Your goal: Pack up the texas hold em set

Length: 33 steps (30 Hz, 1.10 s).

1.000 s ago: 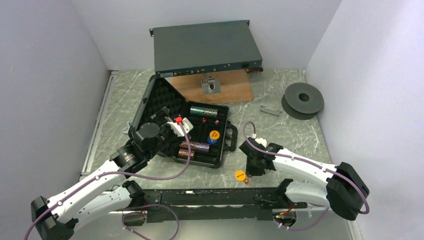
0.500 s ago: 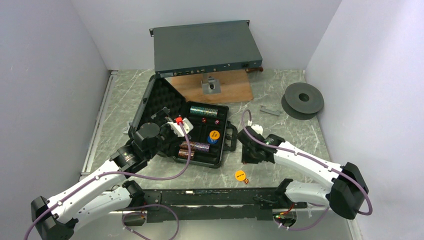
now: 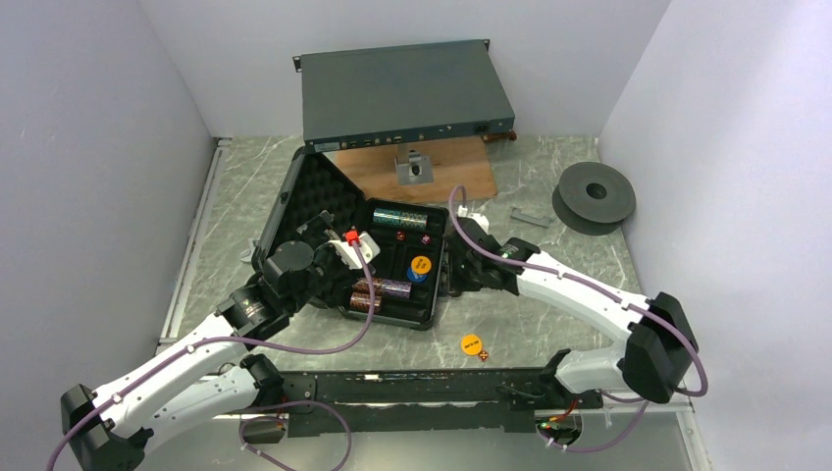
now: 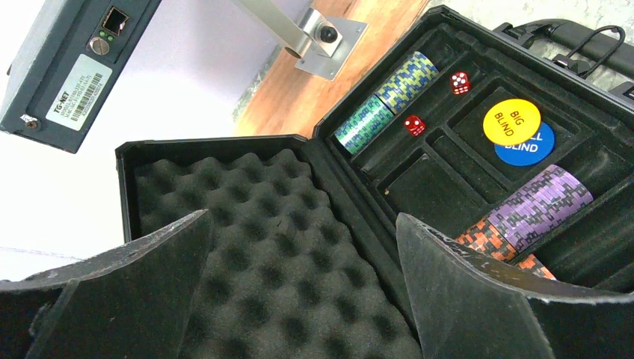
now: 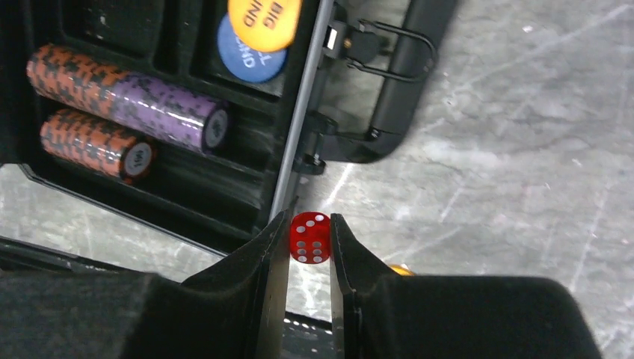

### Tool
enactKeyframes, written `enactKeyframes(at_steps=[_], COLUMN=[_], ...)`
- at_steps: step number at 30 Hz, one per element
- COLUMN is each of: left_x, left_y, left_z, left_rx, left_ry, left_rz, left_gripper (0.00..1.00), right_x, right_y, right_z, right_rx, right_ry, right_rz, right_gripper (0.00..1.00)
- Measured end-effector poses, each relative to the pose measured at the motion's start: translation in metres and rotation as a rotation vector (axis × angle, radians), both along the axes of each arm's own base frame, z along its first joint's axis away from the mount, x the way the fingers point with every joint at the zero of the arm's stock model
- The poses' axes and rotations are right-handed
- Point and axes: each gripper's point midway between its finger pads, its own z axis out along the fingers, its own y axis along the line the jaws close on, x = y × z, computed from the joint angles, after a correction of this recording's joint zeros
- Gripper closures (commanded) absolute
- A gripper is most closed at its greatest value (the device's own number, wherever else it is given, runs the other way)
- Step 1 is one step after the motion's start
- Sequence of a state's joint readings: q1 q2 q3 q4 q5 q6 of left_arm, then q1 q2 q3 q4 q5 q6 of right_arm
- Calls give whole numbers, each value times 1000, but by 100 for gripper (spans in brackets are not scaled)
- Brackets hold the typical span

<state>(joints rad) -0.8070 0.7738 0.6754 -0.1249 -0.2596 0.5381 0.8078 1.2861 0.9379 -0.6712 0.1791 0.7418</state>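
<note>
Right gripper point(image 5: 309, 219) pinches a red die point(image 5: 310, 241) beside the case point(image 5: 247, 196). Left gripper point(image 4: 303, 218) gapes wide, empty, by the lid point(image 4: 247, 299).

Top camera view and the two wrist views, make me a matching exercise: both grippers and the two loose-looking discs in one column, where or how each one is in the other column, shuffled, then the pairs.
Column A
1. right gripper
2. left gripper
3. yellow Big Blind disc
4. orange disc

Column B
a. flat on the bare table, outside the case
b. shut on a red die
c. open, over the foam lid
d. in the case, overlapping a blue disc

Pairs: 1-b, 2-c, 3-d, 4-a
</note>
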Motion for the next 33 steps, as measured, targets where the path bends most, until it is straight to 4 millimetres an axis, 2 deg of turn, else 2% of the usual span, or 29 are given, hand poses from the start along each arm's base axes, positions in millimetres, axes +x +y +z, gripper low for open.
enactKeyframes(at_steps=[5,13,16,20,28,33], left_x=[0,0,-1,-1,-1,-1], left_y=[0,0,0,0,0,-1], left_z=[0,0,1,2,2,2], left_rx=[0,0,-2,-4,-2,-1], left_ry=[0,-1,-2,-4,-5,-6], left_rz=[-1,-1,-2,-2,-2,-5], left_gripper=[1,1,1,1,1,1], right_x=[17,64,80,99,135,150], right_y=[27,79,91,97,90,91], right_z=[3,18,19,10,-13,-29], right_rx=[45,109,110,81,5,-24], right_ry=[-3,-64,-90,-108,-125,-121], right_rz=[21,45,57,56,28,22], right_gripper=[100,100,100,100,100,100])
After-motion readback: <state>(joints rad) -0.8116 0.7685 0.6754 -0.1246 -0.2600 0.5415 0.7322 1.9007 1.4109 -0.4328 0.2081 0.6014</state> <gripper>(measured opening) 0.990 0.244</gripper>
